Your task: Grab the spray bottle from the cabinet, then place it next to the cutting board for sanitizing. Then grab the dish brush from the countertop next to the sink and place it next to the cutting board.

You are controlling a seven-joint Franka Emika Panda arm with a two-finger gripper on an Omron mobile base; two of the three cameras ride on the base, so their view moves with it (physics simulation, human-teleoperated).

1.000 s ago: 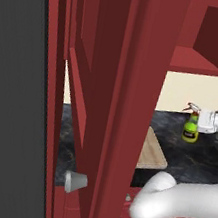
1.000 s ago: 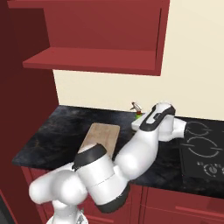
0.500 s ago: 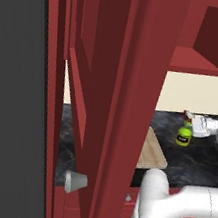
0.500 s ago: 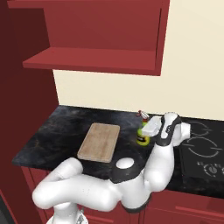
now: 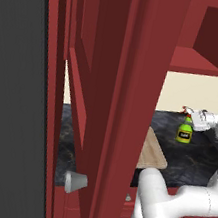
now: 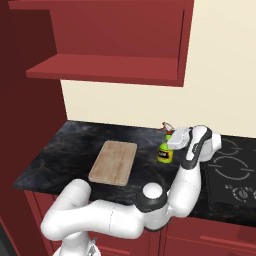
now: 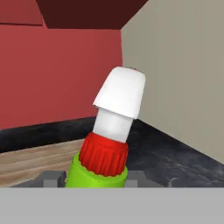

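In the left base view, the small yellow-green spray bottle with a dark label and reddish trigger head (image 5: 185, 130) is held just above the black marble-look counter (image 5: 193, 161), toward the back edge near the cream wall. The white arm's gripper (image 5: 193, 117) is sitting at the bottle's head, its jaws on either side of the top. The flat light-tan wooden cutting board (image 5: 152, 150) is lying nearer the front edge, apart from the bottle. The dark red panelled cabinet door (image 5: 108, 95) is standing open in the foreground, its grey cone-shaped knob (image 5: 75, 182) sticking out low down.

In the right base view, the spray bottle (image 6: 165, 150) is held above the counter (image 6: 65, 150) just to the right of the cutting board (image 6: 114, 162), not touching it, between the board and the black stovetop (image 6: 232, 170). The gripper (image 6: 172, 137) is hanging at the bottle's neck; the jaws are gripping it.

In the hand view, the bottle (image 7: 107, 148) is rising between the two dark fingertips (image 7: 51, 178), its red collar and white nozzle tilting right. The board's wood (image 7: 30, 164) is showing behind on the left.
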